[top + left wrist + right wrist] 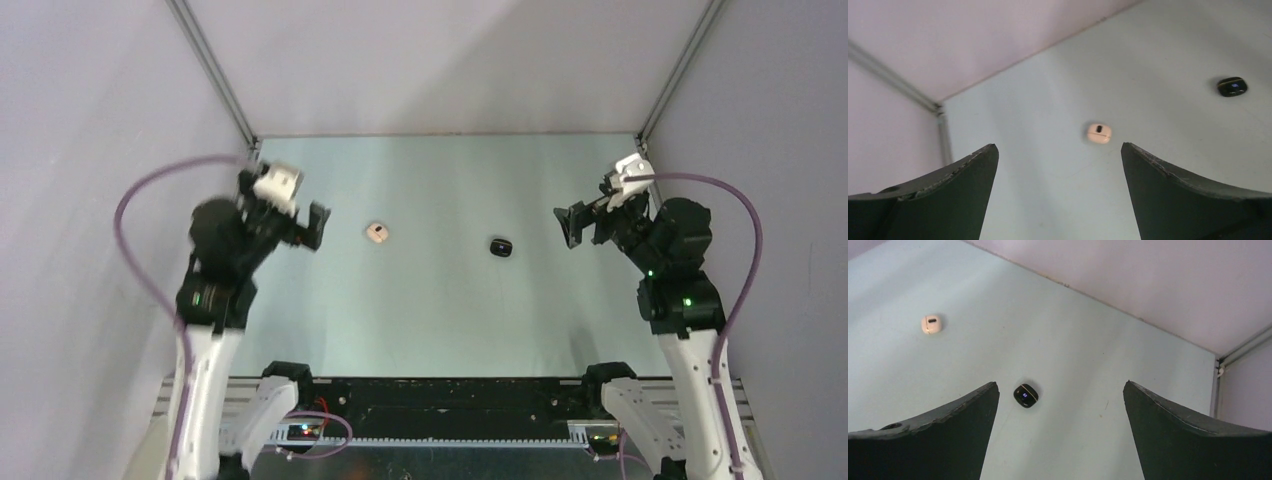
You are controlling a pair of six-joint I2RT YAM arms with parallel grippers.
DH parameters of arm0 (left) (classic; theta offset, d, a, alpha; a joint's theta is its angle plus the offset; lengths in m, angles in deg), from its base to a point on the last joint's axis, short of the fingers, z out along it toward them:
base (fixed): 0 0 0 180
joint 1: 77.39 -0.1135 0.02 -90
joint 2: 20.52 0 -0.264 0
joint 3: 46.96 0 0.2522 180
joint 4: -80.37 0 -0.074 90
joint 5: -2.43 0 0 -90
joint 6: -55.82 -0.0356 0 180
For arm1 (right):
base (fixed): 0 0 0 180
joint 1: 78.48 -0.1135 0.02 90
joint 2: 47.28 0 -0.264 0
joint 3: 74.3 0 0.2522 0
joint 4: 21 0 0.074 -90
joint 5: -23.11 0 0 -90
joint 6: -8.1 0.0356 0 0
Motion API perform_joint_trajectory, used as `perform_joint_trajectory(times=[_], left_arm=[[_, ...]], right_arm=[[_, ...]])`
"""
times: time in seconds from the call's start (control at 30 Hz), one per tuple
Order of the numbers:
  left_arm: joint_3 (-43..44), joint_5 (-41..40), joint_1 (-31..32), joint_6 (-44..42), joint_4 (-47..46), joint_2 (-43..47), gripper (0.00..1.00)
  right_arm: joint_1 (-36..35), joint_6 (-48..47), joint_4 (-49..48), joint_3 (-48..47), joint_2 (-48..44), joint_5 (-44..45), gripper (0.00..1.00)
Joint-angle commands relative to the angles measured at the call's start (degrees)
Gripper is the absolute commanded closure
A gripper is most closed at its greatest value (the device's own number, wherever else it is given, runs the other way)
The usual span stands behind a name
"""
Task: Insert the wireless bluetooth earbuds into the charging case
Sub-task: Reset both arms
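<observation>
Pale table (440, 320) bears rounded cream case (377, 232), black case (501, 247); left hand (1058, 146), right hand (1060, 384) apart

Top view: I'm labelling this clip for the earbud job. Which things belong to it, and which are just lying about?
Belong to the job: cream case and black case, both apparently shut; left gripper and right gripper, both open.
Just there: purple cable, frame post. No loose earbud shows.

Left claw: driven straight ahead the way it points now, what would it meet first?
Likely the pale back wall ahead of the open left claw; depth is unclear.
</observation>
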Motion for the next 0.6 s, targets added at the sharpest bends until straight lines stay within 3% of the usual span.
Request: perform_joint_trajectory(times=[0.0,0.13,0.2,0.57], left_arm=[[-11.5,-12.0,-0.3,-2.0,-3.3,17.0,0.01],[-14.7,-11.0,-4.4,3.1,-4.5,24.8,0.01],[-15.4,-14.5,-5.4,5.1,-5.5,26.3,0.01],[-16.3,-20.5,-7.7,7.9,-7.7,26.1,0.01]], right_arm=[[-0.9,5.4,1.8,-2.5,-7.4,5.0,0.01],[-1.1,11.4,0.0,-2.3,-13.9,14.1,0.00],[-1.1,12.8,0.6,-2.8,-15.1,16.6,0.00],[0.8,10.5,-0.2,-0.9,-17.9,25.0,0.01]])
